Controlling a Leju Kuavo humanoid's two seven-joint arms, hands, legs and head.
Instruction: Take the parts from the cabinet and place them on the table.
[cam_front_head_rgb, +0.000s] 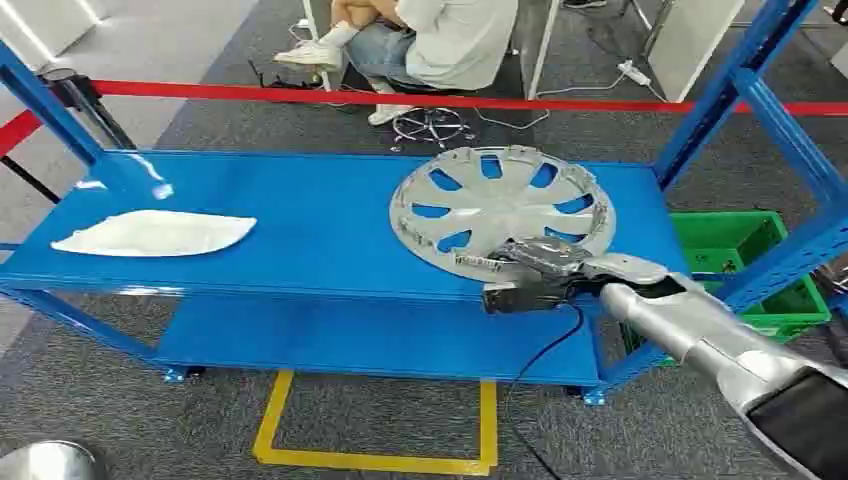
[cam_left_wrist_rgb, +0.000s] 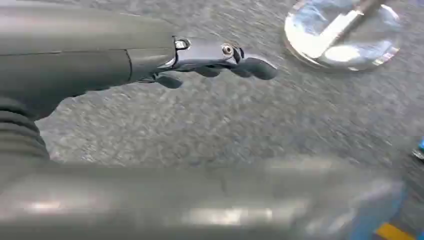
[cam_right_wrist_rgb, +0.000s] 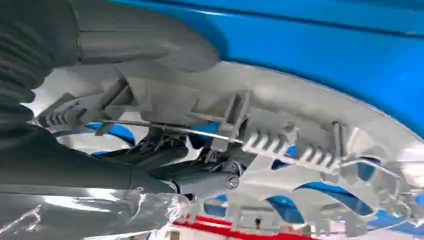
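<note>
A silver hubcap (cam_front_head_rgb: 500, 205) lies inner side up on the right of the blue cabinet's top shelf (cam_front_head_rgb: 320, 230). My right hand (cam_front_head_rgb: 535, 270) grips its near rim. In the right wrist view the thumb (cam_right_wrist_rgb: 145, 45) lies over the hubcap's ribbed rim (cam_right_wrist_rgb: 300, 120) and the dark fingers (cam_right_wrist_rgb: 200, 182) reach over the hubcap's inner side. A white curved part (cam_front_head_rgb: 155, 233) rests at the shelf's left end, far from either hand. My left hand (cam_left_wrist_rgb: 210, 60) hangs over the grey floor with its fingers stretched out and holds nothing.
Blue uprights (cam_front_head_rgb: 790, 140) frame the cabinet's right side, with a green crate (cam_front_head_rgb: 740, 250) behind them. A lower shelf (cam_front_head_rgb: 380, 340) sits below. Red barrier tape (cam_front_head_rgb: 300, 95) and a seated person (cam_front_head_rgb: 440, 40) are beyond. Yellow floor marking (cam_front_head_rgb: 375, 460) lies in front. A round metal base (cam_left_wrist_rgb: 345, 32) stands near my left hand.
</note>
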